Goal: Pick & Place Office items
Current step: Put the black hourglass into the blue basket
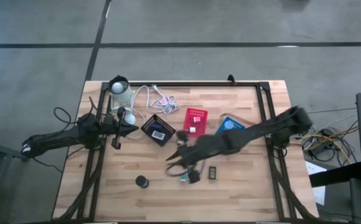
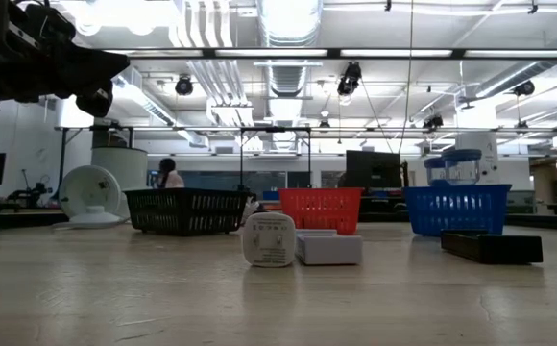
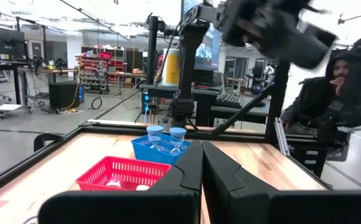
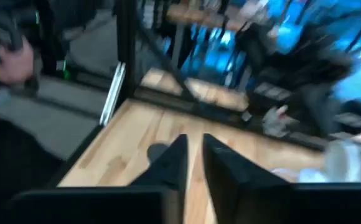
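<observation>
Reaching over pale plank table (image 1: 243,186), right gripper (image 1: 173,157) hovers mid-table, dark tapered fingers (image 4: 171,163) nearly together, nothing visibly gripped. Small white rounded block (image 2: 268,239) and flat white box (image 2: 328,248) beside red mesh bin (image 2: 321,210). Black disc (image 1: 142,181) apart. Left gripper (image 3: 201,177) closed by lamp (image 1: 121,91).

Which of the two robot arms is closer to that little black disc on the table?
The right. Its gripper hovers just beside the black disc, toward the table's middle. The left gripper waits farther off, near the white lamp.
</observation>
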